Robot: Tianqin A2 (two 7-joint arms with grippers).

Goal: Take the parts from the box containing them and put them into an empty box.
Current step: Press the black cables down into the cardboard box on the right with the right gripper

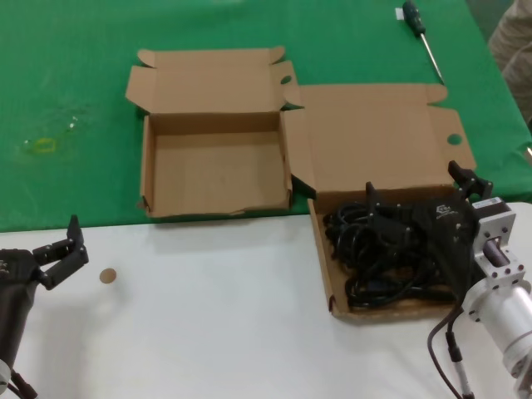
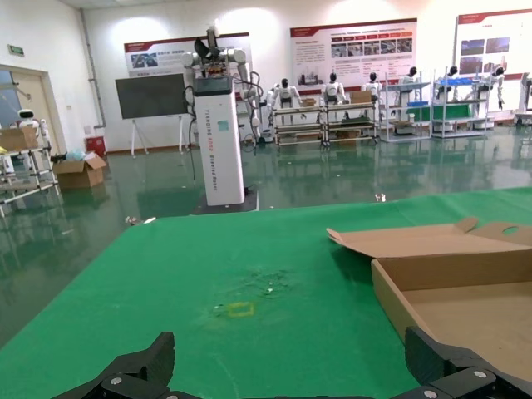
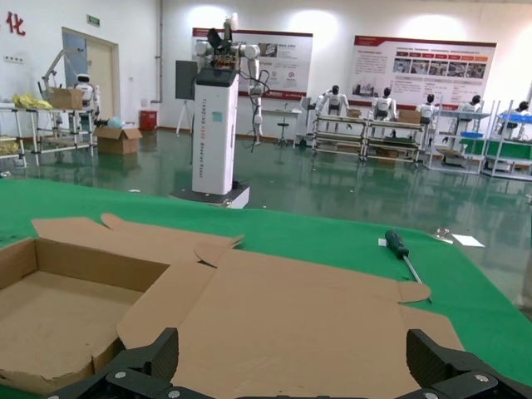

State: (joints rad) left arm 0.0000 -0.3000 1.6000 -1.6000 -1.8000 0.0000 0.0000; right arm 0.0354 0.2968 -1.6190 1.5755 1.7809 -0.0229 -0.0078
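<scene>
Right claw (image 1: 420,198) hangs with its fingers spread just above the tangle of black power cords (image 1: 378,253), over the wider, shallow brown cardboard box (image 1: 339,306) that sits at the near right of the counter, half on the white strip and half on the green cloth. Nothing is pinched yet. My worry is the cords themselves: the loosely coiled bundles overlap, so a grab taken in the middle of the heap may hook two at once, or drag a trailing plug over the low front wall and tip the light box. A descent too far toward the back could also catch the broad flat lid (image 1: 378,137), which lies open behind the cords.

The smaller, taller-walled brown cardboard box (image 1: 214,170) stands open and bare on the green cloth, its right wall touching the wide box's lid flap. That shared edge is the tight spot; a carried bundle needs to clear the taller wall before lowering, or a dangling loop will snag it.

Left claw (image 1: 60,253) waits spread at the near left corner, beside a small round brown disc (image 1: 107,276), well apart from both boxes. A green-handled screwdriver (image 1: 420,29) lies at the far right edge, clear of any likely path.
</scene>
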